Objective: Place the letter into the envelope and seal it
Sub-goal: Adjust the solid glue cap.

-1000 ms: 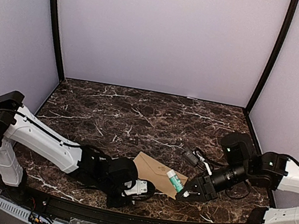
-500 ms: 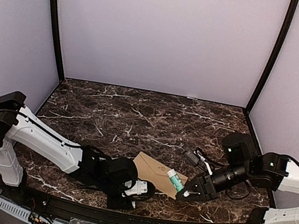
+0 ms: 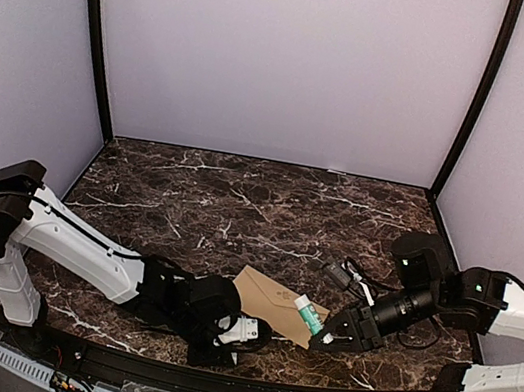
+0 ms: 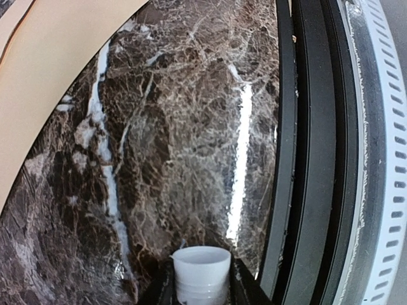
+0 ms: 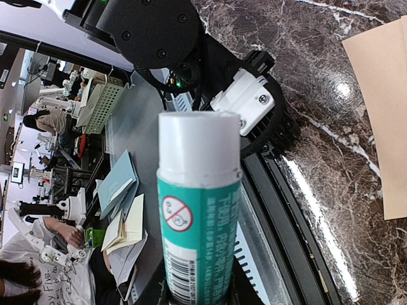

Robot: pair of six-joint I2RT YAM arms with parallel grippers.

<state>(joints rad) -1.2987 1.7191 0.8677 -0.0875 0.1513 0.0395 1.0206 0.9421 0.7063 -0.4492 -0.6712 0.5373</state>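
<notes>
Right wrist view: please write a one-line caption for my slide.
Green-and-white glue stick held in the jaws over the marble table, tan envelope at the picture's edge.

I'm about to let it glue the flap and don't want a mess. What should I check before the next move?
1. Glue stick gripped by right tool: ok.
2. White cap between the left tool fingers, apart from the envelope: ok.
3. Envelope lying on the table, with the stick at its right edge: ok.
4. Letter inside envelope: cannot tell; no white paper shows in any view.
5. Flap open and ready for glue: cannot tell from the top view.
6. Stick uncapped: cannot tell; its end is white.
</notes>
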